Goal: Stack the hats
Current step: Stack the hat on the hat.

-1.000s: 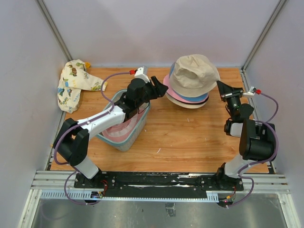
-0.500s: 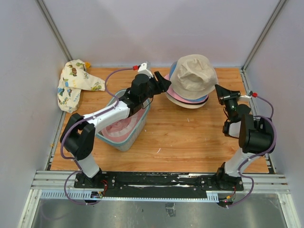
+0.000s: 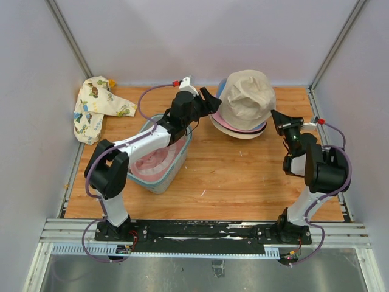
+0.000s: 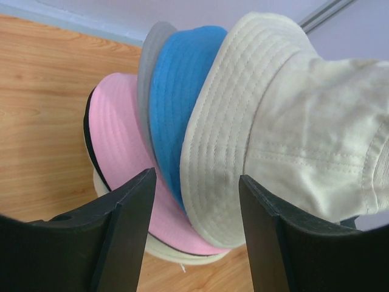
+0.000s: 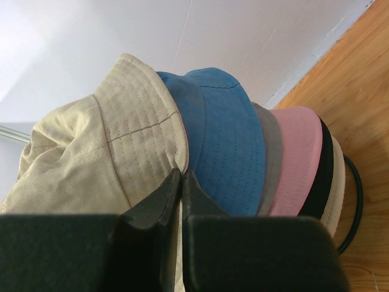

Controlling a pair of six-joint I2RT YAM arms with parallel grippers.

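Scanning for text first: the cloth (image 3: 94, 108) at the back-L corner of the table (image 3: 243, 176) carries cartoon prints, too small to read any lettering. Hat brims show rows of stitching in both wrist cams, nothing legible there.

L gripper (image 3: 209, 101): jaws stand apart, approx mid-width, gripping nothing. It sits just beside the L edge of the hat stack (image 3: 243, 115). From the top cam I can't tell if a finger touches a brim. In the L wrist cam the two dark fingers (image 4: 130, 225) frame the brim edges, and pink and beige fabric fill the space seen btwn them.

R gripper (image 3: 275, 117): jaws pressed together, the beige top hat's brim edge caught between them. The tips point at the R side of the stack. In the R wrist cam they sit right at the beige brim's edge.

The stack sits at the back of the table, centre-R, btwn the two grippers. Order from the top:
- beige hat (image 4: 279, 134), crown creased and dented
- blue hat (image 4: 176, 109)
- grey hat (image 4: 144, 79)
- pink hat (image 4: 118, 140)
- a thin black edge
- cream hat (image 4: 173, 255) at the bottom, on the wood

The brims are offset, so each colour shows as a crescent.

The basket (image 3: 161, 184) stands front-L of the stack, partly under the L arm. It holds pinkish fabric (image 3: 152, 165) w/ a rounded shape; can't tell if that's a hat.
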